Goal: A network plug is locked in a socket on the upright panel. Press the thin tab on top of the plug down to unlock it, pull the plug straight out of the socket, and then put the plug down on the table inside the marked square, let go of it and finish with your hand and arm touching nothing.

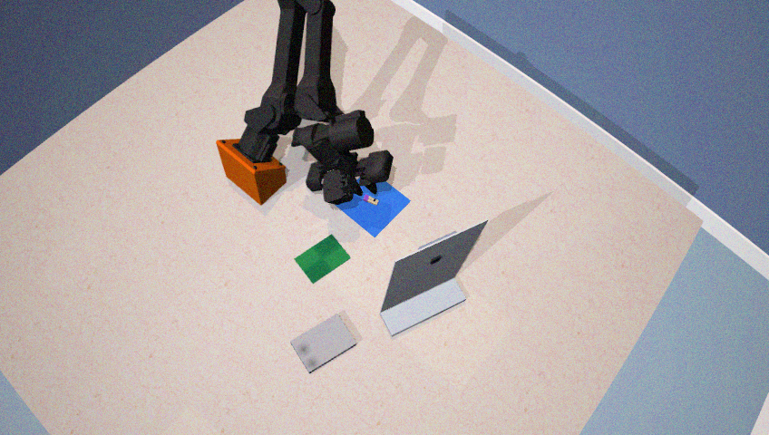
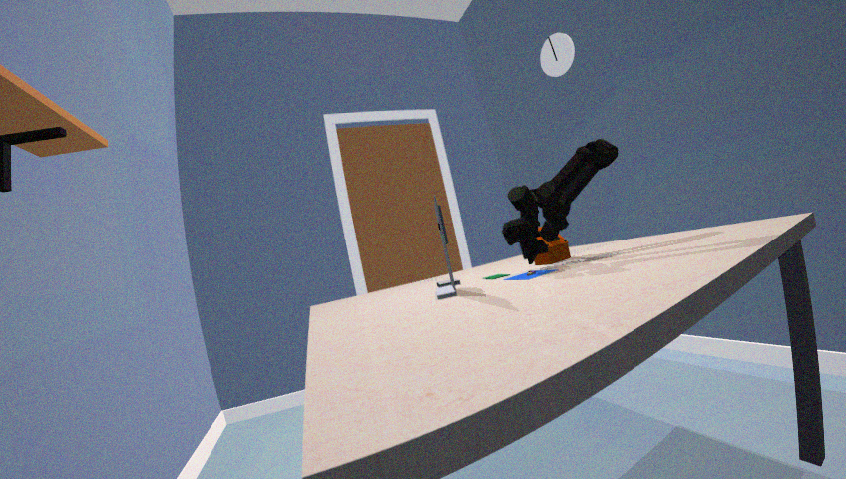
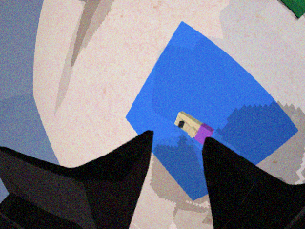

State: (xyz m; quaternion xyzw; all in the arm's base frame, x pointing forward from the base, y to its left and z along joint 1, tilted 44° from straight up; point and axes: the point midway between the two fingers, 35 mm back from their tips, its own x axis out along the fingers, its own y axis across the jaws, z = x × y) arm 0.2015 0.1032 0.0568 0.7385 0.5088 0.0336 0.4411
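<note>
The network plug (image 1: 372, 199) (image 2: 530, 273) (image 3: 188, 125), cream with a purple end, lies on the blue square (image 1: 380, 222) (image 2: 515, 276) (image 3: 191, 62), inside its edges. My gripper (image 1: 366, 191) (image 2: 530, 261) (image 3: 178, 140) is open and empty above the square. In the wrist view the fingertips stand apart, and the right one appears close to the plug's purple end; whether they touch is unclear. The upright dark panel (image 1: 413, 280) (image 2: 442, 226) stands on a light base, and its socket (image 1: 435, 259) is an empty dark opening.
A green rectangle (image 1: 322, 258) (image 2: 496, 276) lies beside the blue square. A flat grey box (image 1: 325, 342) lies farther forward, near the panel's base (image 1: 423, 310). The orange arm mount (image 1: 253, 175) (image 2: 552, 250) stands behind the gripper.
</note>
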